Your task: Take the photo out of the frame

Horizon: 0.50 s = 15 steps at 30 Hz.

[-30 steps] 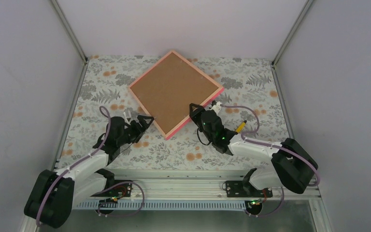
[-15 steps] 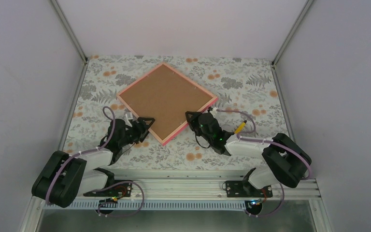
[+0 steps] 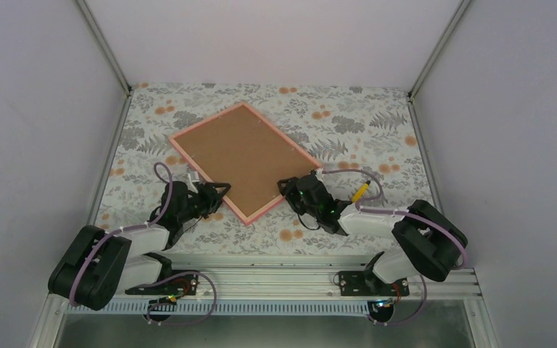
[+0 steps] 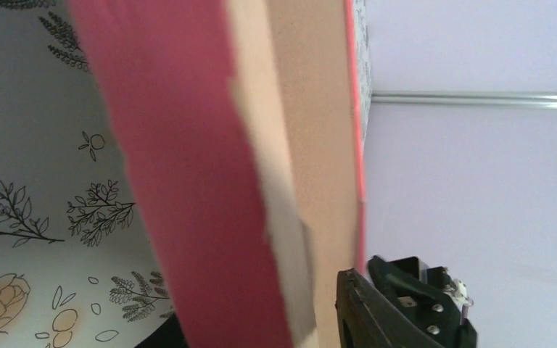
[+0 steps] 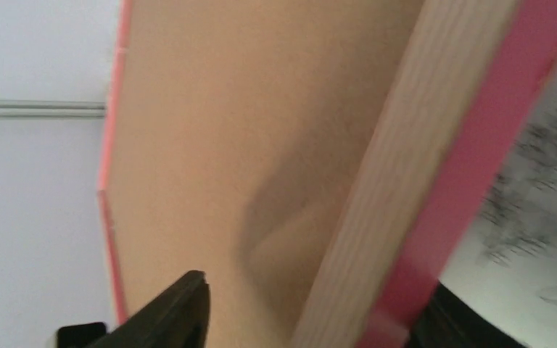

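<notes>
The pink frame [image 3: 239,156] lies back-up on the floral cloth, with its brown backing board [image 3: 236,152] on top. The photo is hidden beneath that board. My left gripper [image 3: 217,192] straddles the frame's near-left rail [image 4: 188,145]. Its jaws stand narrow, one finger [image 4: 399,312] over the board, and contact is not clear. My right gripper [image 3: 288,187] straddles the near-right rail [image 5: 435,145]. It is open, with a gap between one finger [image 5: 181,304] and the rail.
The floral tablecloth [image 3: 362,123] covers the table inside grey enclosure walls. A metal mounting rail [image 3: 275,279] runs along the near edge by both arm bases. A purple cable [image 3: 355,174] loops beside the right wrist.
The frame has shifted left and come down flatter. My left jaws have narrowed around its rail. My right jaws have widened off it.
</notes>
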{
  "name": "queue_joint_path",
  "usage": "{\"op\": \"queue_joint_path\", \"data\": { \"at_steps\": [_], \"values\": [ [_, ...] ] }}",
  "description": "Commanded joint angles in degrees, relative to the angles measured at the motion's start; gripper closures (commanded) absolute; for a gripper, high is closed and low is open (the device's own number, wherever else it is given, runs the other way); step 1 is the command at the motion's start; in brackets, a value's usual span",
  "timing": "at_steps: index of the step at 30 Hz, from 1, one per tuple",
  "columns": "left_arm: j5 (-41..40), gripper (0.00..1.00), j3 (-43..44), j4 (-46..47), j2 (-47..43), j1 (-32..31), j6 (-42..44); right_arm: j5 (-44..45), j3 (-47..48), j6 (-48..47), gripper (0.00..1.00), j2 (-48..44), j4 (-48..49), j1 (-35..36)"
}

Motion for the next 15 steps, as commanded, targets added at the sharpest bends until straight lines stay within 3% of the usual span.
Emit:
{"op": "queue_joint_path", "data": {
  "at_steps": [1, 6, 9, 15],
  "values": [
    [0.37, 0.66, 0.07, 4.37, -1.65, 0.21, 0.66, -1.95, -1.31, -3.32, 0.42, -1.34, -5.02, -0.77],
    [0.64, 0.7, 0.22, 3.17, -2.23, 0.18, 1.41, -2.37, -1.57, -7.17, 0.25, -5.03, -9.97, -3.0],
    [0.82, 0.72, 0.53, 1.61, -2.9, 0.13, 2.42, -2.92, -1.48, -13.12, 0.21, -7.63, -13.32, -5.47],
    [1.38, 0.75, 2.87, -5.11, -5.1, 0.25, 6.89, -8.58, 2.16, -31.97, 0.14, -8.06, -18.38, -13.76]
  ]
}}
